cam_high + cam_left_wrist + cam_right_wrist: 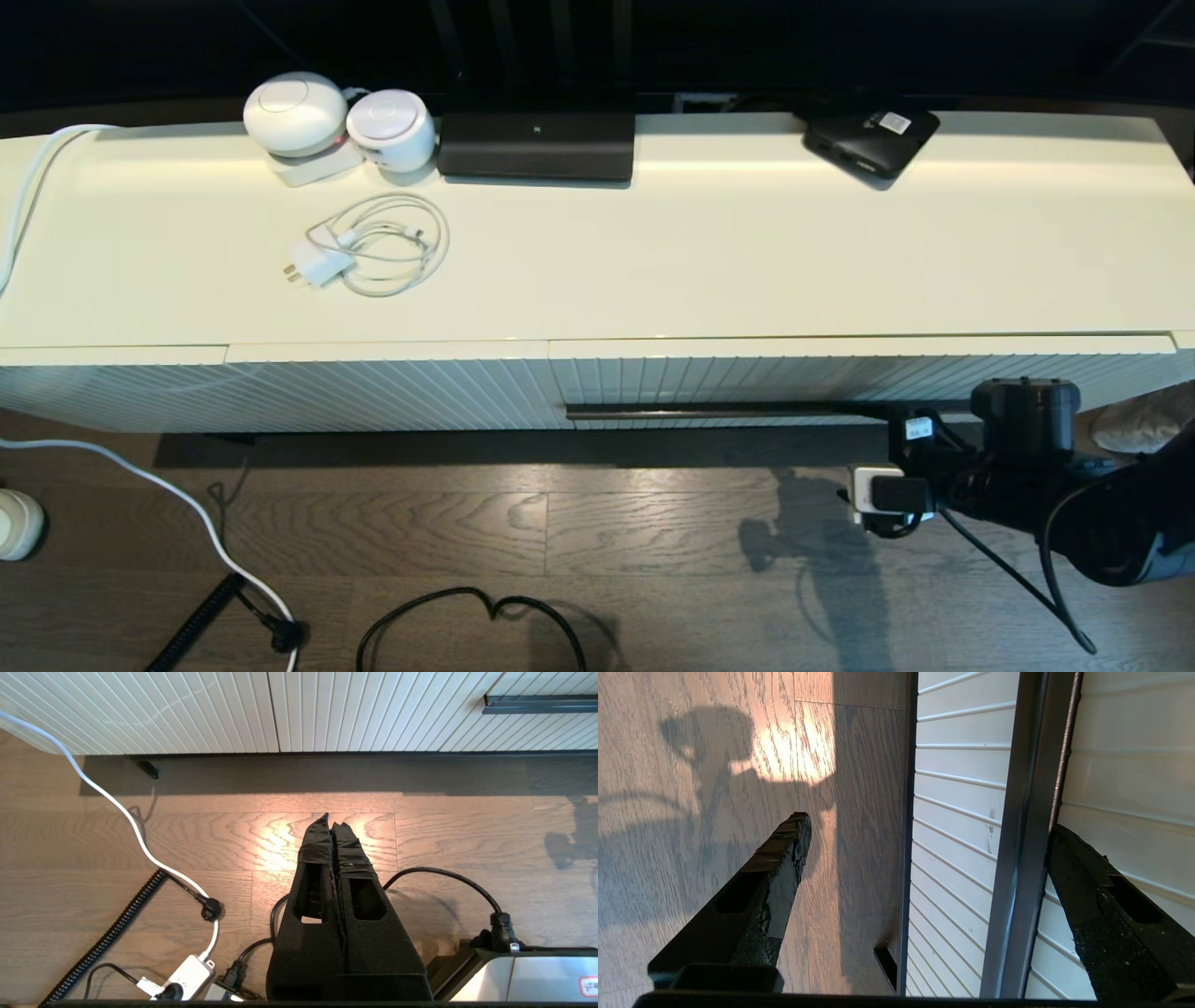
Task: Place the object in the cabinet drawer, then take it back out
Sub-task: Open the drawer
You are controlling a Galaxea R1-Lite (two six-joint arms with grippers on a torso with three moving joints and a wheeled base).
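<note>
While its two fingers stand wide apart, the right gripper [924, 858] straddles the long dark bar handle [1017, 858] of the cabinet drawer [952, 826], one finger on the floor side and the other tucked behind the bar against the ribbed front. Nothing is clamped yet. From the head camera, the right gripper [901, 411] sits at the lower right of the frame, up against the handle [728, 411], and the drawer [840, 378] is pushed in flush, so its inside is hidden. No umbrella shows in any view. Further out, the cabinet top [700, 261] carries a coiled white charger cable [373, 247] at upper left, two white round devices [336, 121], a black rectangular device [537, 145] and a flat black box [873, 140]. Low over the wooden floor [187, 840], the left gripper [332, 821] hangs with its fingers pressed together, holding nothing.
</note>
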